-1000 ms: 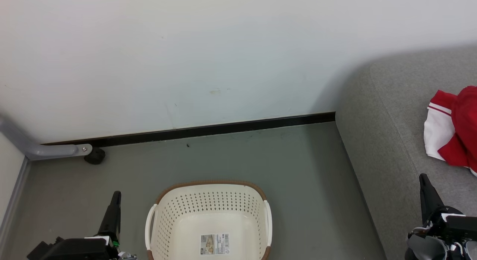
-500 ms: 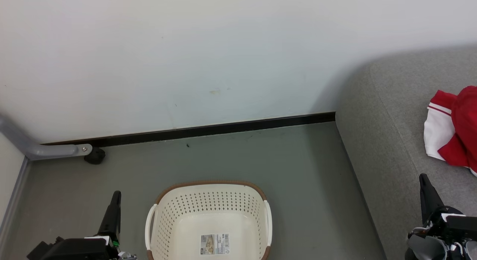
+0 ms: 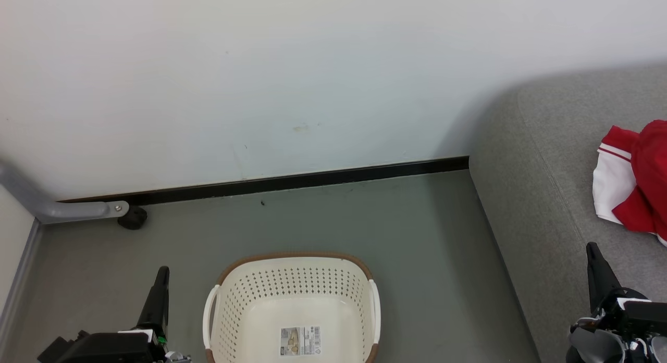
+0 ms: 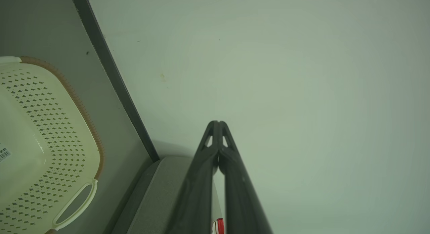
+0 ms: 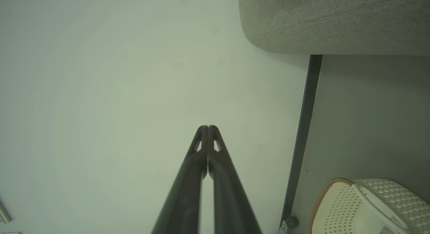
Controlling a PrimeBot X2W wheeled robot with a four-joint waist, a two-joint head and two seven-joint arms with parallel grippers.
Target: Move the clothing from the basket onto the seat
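The cream perforated basket with a brown rim stands on the floor at the bottom centre, with only a barcode sticker inside. Red and white clothing lies on the grey seat at the right edge. My left gripper is shut with nothing in it, just left of the basket. My right gripper is shut and holds nothing, over the seat's front below the clothing. The left wrist view has the basket at its left and shut fingertips against the wall. The right wrist view has shut fingertips, the seat and the basket.
A white wall with a black skirting strip runs behind the basket. A grey metal leg with a black caster stands at the left by the wall. Grey floor lies between basket and seat.
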